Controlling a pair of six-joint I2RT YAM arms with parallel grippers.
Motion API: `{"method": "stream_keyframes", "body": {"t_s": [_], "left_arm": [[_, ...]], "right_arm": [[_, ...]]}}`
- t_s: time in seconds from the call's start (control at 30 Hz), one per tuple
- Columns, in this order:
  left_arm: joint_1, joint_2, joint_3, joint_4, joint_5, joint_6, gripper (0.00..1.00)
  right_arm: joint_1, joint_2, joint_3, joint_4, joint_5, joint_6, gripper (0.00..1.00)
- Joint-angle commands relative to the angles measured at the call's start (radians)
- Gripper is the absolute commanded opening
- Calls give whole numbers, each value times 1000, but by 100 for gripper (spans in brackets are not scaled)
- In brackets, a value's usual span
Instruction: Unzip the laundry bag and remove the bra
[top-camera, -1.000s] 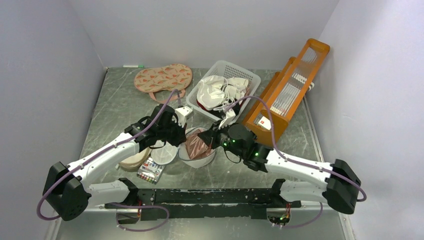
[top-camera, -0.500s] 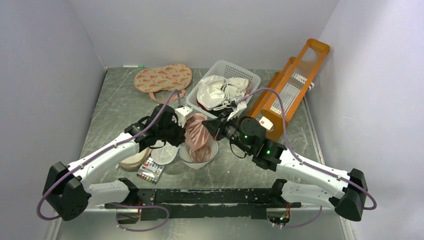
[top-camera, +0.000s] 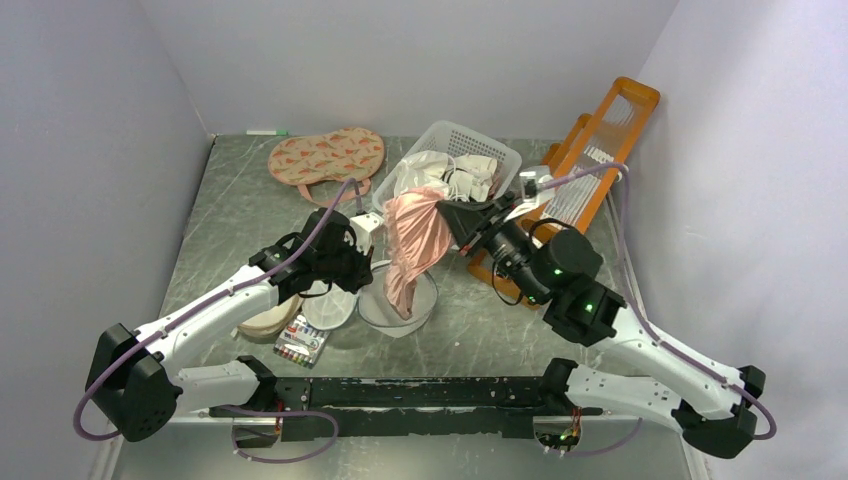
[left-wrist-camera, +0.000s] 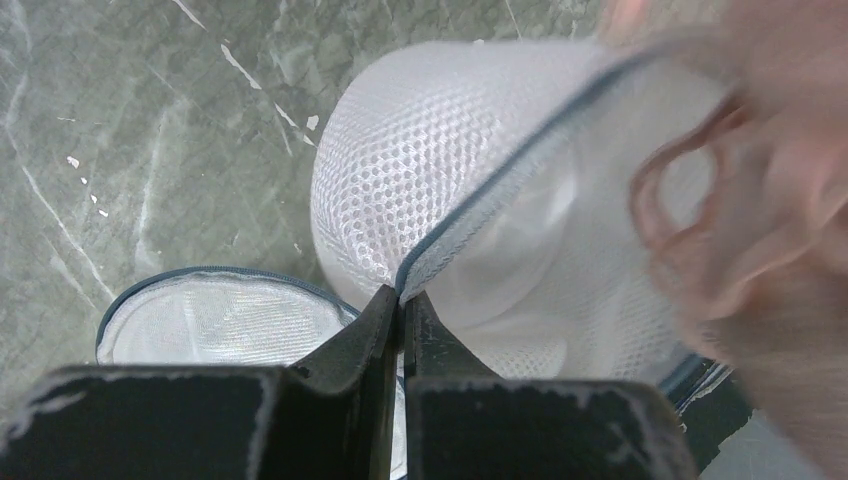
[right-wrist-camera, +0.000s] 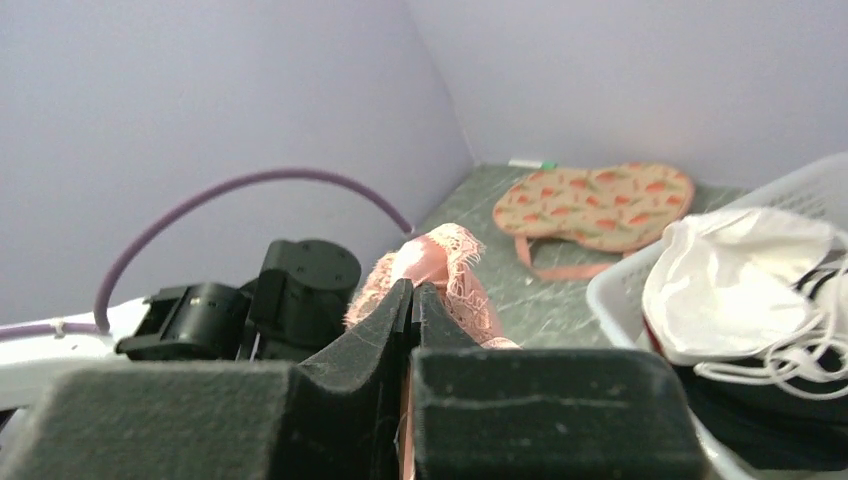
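The white mesh laundry bag (top-camera: 400, 312) lies open at the table's middle, its lid half (top-camera: 330, 308) flat to the left. My left gripper (top-camera: 362, 272) is shut on the bag's dark zipper rim (left-wrist-camera: 470, 215). My right gripper (top-camera: 445, 210) is shut on the dusty-pink bra (top-camera: 415, 245) and holds it up in the air; the bra's lower end still hangs into the bag. In the right wrist view the lace edge of the bra (right-wrist-camera: 445, 275) sticks out past my shut fingers (right-wrist-camera: 385, 320). In the left wrist view the bra (left-wrist-camera: 760, 200) is a pink blur at the right.
A white basket (top-camera: 495, 152) of white, black and red garments stands behind. An orange wooden rack (top-camera: 590, 170) is at the right. A pink watermelon-print pouch (top-camera: 325, 155) lies at the back left. A beige hoop (top-camera: 265, 320) and a marker box (top-camera: 300, 345) lie near my left arm.
My right gripper has risen and moved back and to the right, drawing the bra up out of the bag. The left gripper has stayed shut on the rim.
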Motion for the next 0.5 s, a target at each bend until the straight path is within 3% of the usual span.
{"method": "stream_keyframes", "body": {"t_s": [0.0,0.23,0.33,0.47], "left_arm": [[0,-6,31,6,3,3,13],[0,4,33,4,3,3,13],[0,7,32,4,2,3,13],[0,13,33,3,4,3,13]], "right_arm": [[-4,-27,62,-8,94,-100,0],[-3,63,238,5,154,-223,0],[-5,121,285,48,251,-299,0],[-17,214,295,204,356,-441,0]]}}
